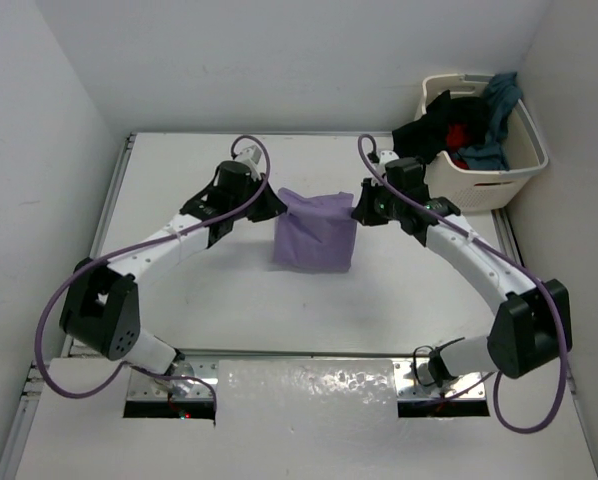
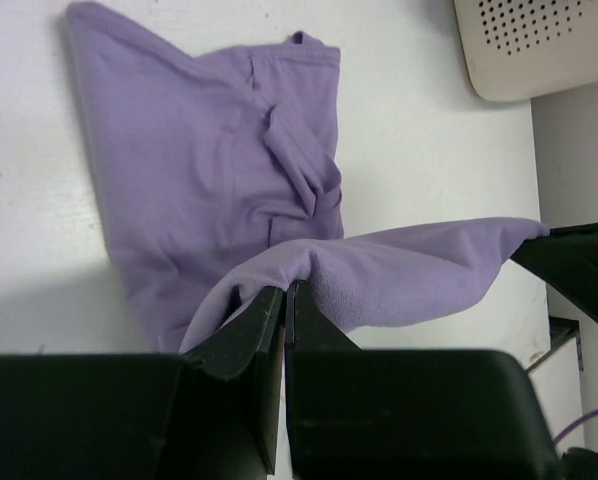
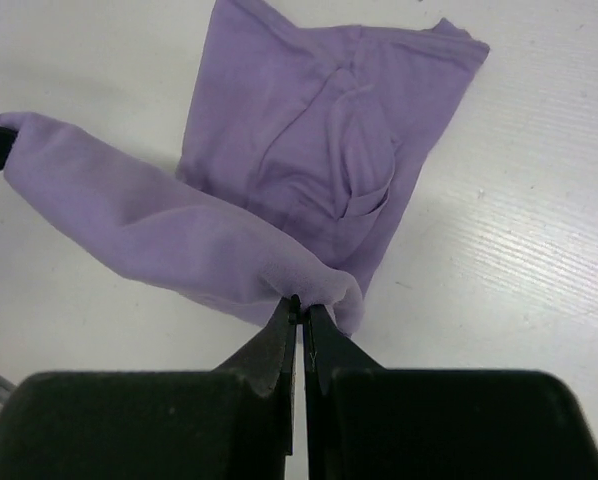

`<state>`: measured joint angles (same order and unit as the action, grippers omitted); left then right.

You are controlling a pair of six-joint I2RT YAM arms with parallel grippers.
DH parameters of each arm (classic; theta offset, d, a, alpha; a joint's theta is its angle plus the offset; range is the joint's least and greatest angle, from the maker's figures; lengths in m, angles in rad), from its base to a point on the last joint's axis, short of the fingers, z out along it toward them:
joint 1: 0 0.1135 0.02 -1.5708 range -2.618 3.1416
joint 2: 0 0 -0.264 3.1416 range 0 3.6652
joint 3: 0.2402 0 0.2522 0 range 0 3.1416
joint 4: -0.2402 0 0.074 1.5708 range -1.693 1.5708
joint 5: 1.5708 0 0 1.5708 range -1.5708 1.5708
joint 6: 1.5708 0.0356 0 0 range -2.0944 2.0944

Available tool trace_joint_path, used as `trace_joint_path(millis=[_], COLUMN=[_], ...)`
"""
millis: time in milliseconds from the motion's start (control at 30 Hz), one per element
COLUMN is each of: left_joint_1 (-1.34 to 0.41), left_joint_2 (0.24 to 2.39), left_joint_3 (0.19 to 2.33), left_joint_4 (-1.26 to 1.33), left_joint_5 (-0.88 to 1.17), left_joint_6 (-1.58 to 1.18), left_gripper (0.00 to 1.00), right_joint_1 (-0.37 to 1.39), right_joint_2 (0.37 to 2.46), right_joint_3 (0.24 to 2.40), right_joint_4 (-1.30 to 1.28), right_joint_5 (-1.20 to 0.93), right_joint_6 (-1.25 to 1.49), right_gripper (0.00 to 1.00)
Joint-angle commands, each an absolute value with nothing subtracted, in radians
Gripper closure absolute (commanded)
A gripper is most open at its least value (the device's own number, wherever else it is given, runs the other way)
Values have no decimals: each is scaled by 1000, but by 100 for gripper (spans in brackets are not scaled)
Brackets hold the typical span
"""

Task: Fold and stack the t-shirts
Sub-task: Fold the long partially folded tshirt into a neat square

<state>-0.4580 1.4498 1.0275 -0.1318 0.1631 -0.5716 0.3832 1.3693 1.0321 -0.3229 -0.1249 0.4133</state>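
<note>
The lavender t-shirt lies partly folded on the white table's middle, its near edge lifted and stretched between both grippers. My left gripper is shut on the lifted edge's left corner; in the left wrist view the cloth bunches at the left gripper. My right gripper is shut on the right corner, the fabric pinched at the right gripper. The shirt's lower part rests flat. Black, red and teal t-shirts sit piled in the basket.
A cream laundry basket stands at the table's back right, close behind the right arm; its perforated wall shows in the left wrist view. White walls enclose the table on the left, back and right.
</note>
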Motion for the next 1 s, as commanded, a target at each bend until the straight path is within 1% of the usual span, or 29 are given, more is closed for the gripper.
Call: trace_joint_path(millis=[0, 133, 533, 633, 767, 967], left_joint_1=[-439, -416, -361, -351, -344, -318], left_joint_2=[1497, 1601, 1812, 1858, 1942, 2057], left_joint_3=[1118, 1181, 1338, 1371, 1471, 1534], left_joint_4=[-54, -67, -72, -68, -97, -101], left_joint_5=[176, 190, 232, 233, 252, 253], left_joint_6=[-542, -523, -482, -476, -462, -468], left_gripper=[100, 100, 100, 100, 100, 100], right_joint_1=[354, 313, 242, 235, 230, 216], right_joint_2=[1411, 1498, 1747, 1810, 1874, 1991], right_joint_3=[1098, 1143, 1307, 1350, 1408, 1494], right_joint_4=[-275, -256, -215, -219, -227, -227], right_joint_5=[-175, -212, -325, -310, -291, -247], right_joint_6=[391, 396, 376, 383, 402, 411], right_gripper=[100, 100, 100, 100, 100, 100])
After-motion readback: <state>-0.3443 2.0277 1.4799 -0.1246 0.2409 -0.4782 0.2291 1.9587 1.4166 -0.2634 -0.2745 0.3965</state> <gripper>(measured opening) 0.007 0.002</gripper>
